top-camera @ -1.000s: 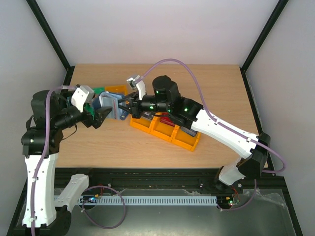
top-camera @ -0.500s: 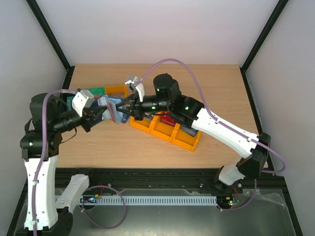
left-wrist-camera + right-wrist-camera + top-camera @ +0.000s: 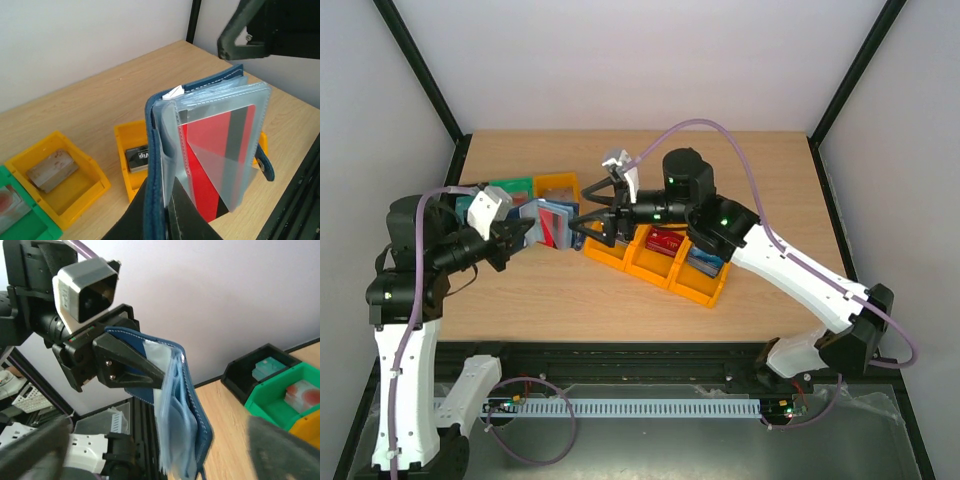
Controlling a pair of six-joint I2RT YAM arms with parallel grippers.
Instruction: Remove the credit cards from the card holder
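The left jaws are closed flat on the holder [image 3: 156, 150] low on its navy spine, so that it is held up off the bench [image 3: 740, 170] with its leaves fanned toward the other arm. The right jaws are spread wide and set just beyond the holder's free edge. Nothing appears to be touched, though in the right wrist view the fingers are only blurs at the lower corners, so contact cannot be ruled out entirely. The grip low on the spine is judged to have been chosen so that the sleeve mouths are open to a pinch from the opposite side.

The holder's outside is seen as stitched navy cloth or leatherette, with a snap tab [image 3: 264, 167] hanging from the far edge. Limp, glossy, pale blue clear sleeves are bound inside. A stiff red card [image 3: 205, 155] with a dark stripe is lodged in the front sleeve, and a white corner [image 3: 176, 92] is shown at the top of a sleeve behind it.

Just beyond the holder an orange tray [image 3: 645, 266] is placed, with cards [image 3: 667, 241] already laid in its compartments. A green bin [image 3: 516, 186] is set behind the holder.
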